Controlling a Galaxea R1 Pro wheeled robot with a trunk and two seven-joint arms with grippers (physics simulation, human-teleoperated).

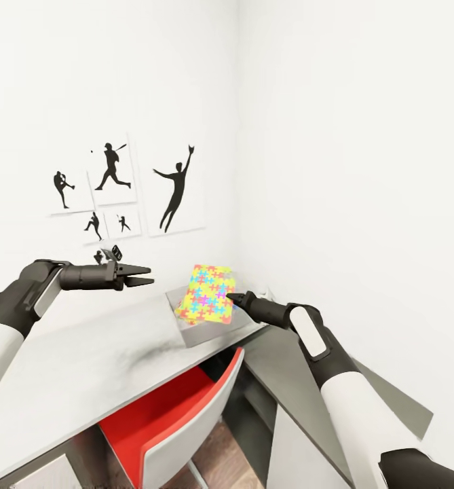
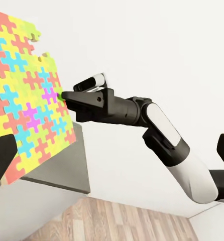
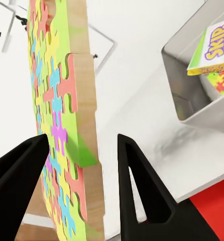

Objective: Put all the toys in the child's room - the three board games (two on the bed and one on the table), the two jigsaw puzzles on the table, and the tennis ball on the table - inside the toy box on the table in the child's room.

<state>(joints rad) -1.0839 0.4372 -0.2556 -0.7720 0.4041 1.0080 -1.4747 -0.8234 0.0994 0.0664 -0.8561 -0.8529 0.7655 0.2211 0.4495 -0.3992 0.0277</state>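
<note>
One jigsaw puzzle [image 1: 206,303] in right gripper [image 1: 235,297] over toy box [image 1: 186,331].

plain white walls [image 1: 349,136] meet in a corner. black sports-silhouette pictures [image 1: 118,193] hang on the wall left of that corner. below the corner, a red-seated chair [image 1: 165,421] with a white shell stands on the wood-plank floor [image 2: 117,223].
</note>
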